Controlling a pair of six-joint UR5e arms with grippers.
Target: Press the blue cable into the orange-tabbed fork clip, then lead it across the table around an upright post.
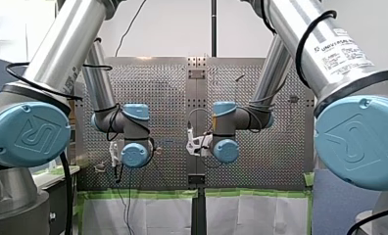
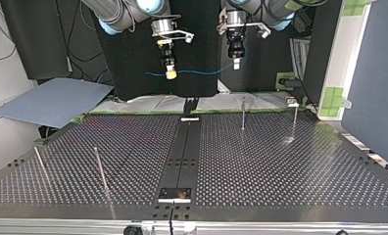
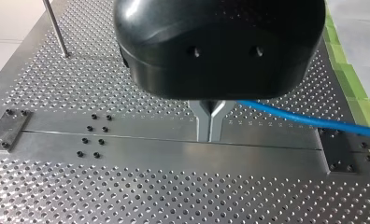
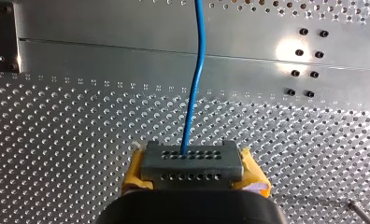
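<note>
Well above the perforated table (image 2: 280, 166), my left hand (image 2: 236, 66) and right hand (image 2: 170, 75) both pinch the blue cable (image 2: 202, 73).

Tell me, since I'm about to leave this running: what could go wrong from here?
The blue cable spans between my right gripper and my left gripper above the table; uneven moves could pull it from a grip. The upright post nearest my left gripper could snag it on the way down. An orange-tabbed clip shows at my right gripper.
</note>
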